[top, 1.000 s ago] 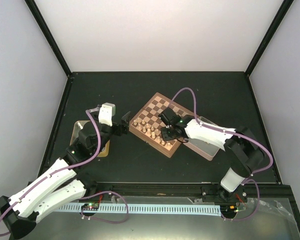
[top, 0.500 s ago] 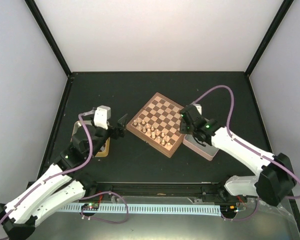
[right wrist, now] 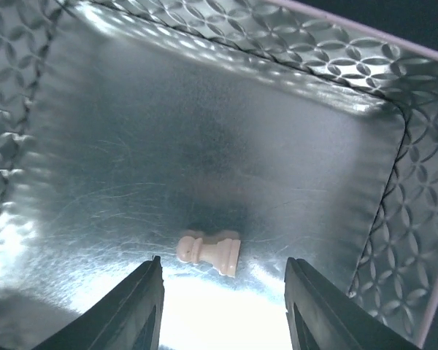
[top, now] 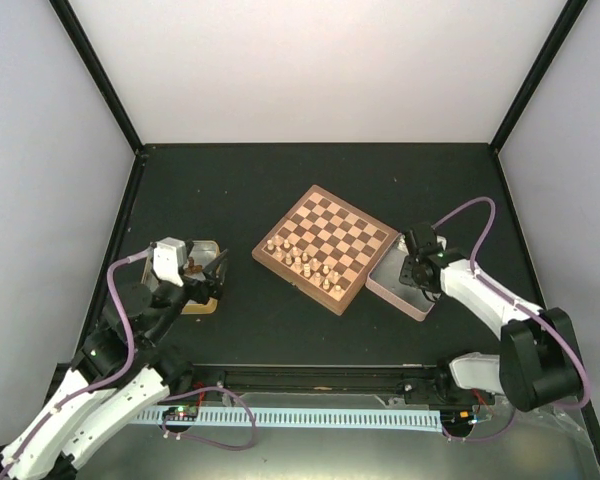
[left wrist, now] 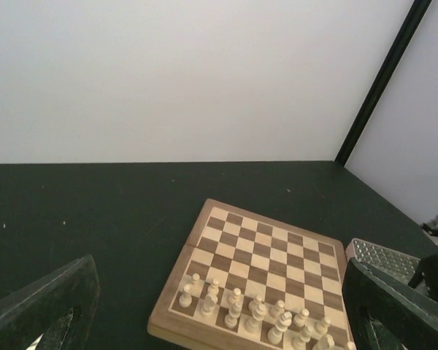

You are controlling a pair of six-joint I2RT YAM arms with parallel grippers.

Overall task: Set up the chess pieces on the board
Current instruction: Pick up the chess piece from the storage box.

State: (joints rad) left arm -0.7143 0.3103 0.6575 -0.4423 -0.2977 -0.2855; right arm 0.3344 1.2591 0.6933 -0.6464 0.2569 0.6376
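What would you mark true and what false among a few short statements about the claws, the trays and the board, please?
1. One pale piece lies on its side in the grey tray. True.
2. The right claw is shut on that piece. False: its fingers stand open on either side of it.
3. Pale pieces stand on the board along its near edge. True.
4. Dark pieces fill the board's far rows. False: those rows are bare.
5. The left claw grips a piece. False: it is open and empty.

place: robot lab cell | cues: white walls (top: 310,70), black frame (top: 95,75), dark table (top: 230,190)
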